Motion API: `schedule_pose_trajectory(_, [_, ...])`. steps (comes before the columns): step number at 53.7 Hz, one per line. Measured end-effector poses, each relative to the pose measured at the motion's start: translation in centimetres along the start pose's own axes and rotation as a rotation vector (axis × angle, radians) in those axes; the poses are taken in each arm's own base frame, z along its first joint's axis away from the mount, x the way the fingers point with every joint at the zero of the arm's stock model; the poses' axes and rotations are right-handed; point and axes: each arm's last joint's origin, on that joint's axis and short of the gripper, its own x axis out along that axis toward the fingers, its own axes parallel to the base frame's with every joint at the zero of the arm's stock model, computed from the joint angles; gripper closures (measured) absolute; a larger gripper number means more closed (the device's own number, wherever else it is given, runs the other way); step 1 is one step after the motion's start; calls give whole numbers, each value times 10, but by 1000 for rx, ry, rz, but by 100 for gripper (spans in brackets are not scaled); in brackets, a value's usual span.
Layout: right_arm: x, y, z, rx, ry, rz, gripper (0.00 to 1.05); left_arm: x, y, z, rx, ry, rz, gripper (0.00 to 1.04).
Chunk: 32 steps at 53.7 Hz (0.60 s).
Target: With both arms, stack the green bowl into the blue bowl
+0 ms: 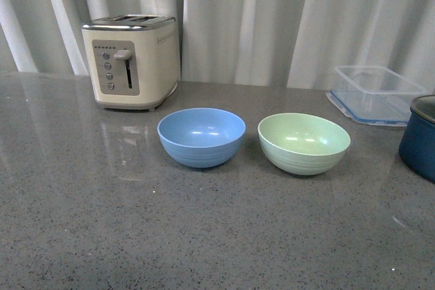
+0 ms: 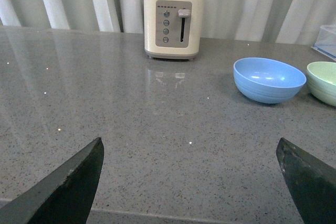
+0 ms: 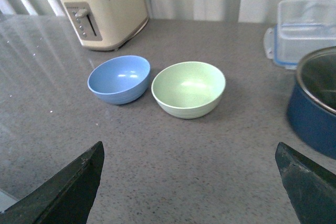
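Note:
The blue bowl (image 1: 202, 136) and the green bowl (image 1: 304, 142) stand upright and empty side by side on the grey counter, a small gap between them, blue on the left. Neither arm shows in the front view. In the left wrist view my left gripper (image 2: 189, 148) is open over bare counter, well short of the blue bowl (image 2: 269, 80), with the green bowl (image 2: 322, 81) cut by the frame edge. In the right wrist view my right gripper (image 3: 189, 150) is open over bare counter, short of the green bowl (image 3: 189, 88) and the blue bowl (image 3: 119, 78).
A cream toaster (image 1: 131, 61) stands behind the blue bowl. A clear plastic container (image 1: 377, 93) sits at the back right. A dark navy pot with a metal rim (image 1: 420, 136) stands right of the green bowl. White curtains hang behind the counter.

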Motion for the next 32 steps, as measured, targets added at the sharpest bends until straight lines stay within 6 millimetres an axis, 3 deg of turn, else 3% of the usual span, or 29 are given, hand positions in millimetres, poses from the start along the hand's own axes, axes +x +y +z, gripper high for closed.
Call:
schedule_pose_trajectory(12, [92,-8,31,139,233,8,10,0,0,0,0,0,0,7])
schedule_pose_trajectory(19, [162,-23,31,182,342,-100,10,0,0,0,0,0,0,7])
schedule_pose_trajectory(32, [222,-38,19,172,412,-223,10,0,0,0,1,0,0,7])
